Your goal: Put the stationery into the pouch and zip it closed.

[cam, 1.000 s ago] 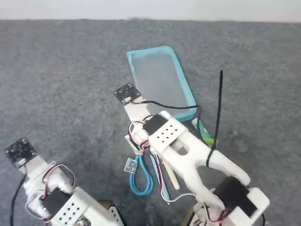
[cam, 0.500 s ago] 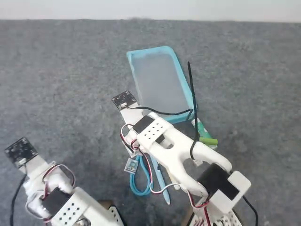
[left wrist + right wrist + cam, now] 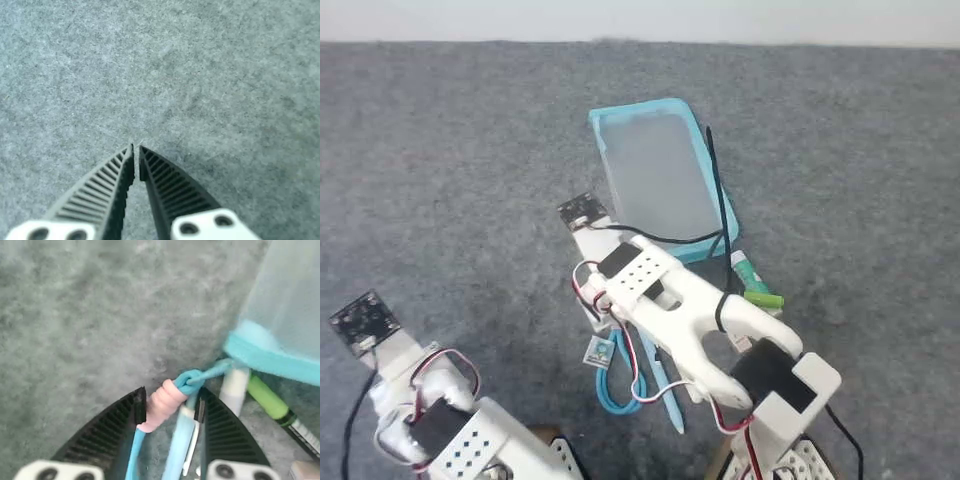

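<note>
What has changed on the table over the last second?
The right arm shifted left and slightly back toward its base, and its black cable swung over the pouch's right edge. No grasp or release shows. The pouch, the green marker and the left arm stayed put.

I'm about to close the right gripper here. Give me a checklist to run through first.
1. Right gripper open: ok, jaws apart.
2. One item only between the jaws: not ok. The pink bead on the blue cord and the blue pen both sit there.
3. Pouch mouth open: cannot tell.
4. Green marker inside the pouch: not ok, it lies outside, beside it.
5. Left gripper out of the way: ok, shut over bare carpet.
</note>
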{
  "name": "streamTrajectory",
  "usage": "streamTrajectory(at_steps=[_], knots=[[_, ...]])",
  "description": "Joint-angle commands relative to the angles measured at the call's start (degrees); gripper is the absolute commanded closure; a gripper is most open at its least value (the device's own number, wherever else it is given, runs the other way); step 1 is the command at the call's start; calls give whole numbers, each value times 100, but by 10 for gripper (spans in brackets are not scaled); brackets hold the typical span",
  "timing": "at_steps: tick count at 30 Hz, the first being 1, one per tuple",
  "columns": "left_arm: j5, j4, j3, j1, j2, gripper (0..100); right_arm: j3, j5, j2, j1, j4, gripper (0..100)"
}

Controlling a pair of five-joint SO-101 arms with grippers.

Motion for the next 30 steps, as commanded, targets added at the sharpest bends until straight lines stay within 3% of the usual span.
streamTrajectory(at_steps=[1, 9, 15, 25, 27, 30], knots=[[-62, 26, -57, 53, -97, 988, -220, -316, -40, 453, -31, 831], [-62, 26, -57, 53, -97, 988, -510, 26, -84, 1182, -22, 991], [-62, 26, -57, 62, -97, 988, -1108, 246, -84, 1288, 374, 992], [-62, 26, -57, 62, -97, 988, -2004, 466, -57, 2633, 857, 992], [-62, 26, -57, 62, -97, 988, -2092, 457, -127, 2554, 1279, 992], [-62, 26, -57, 62, -97, 988, -2127, 422, -347, 1798, 1921, 944]])
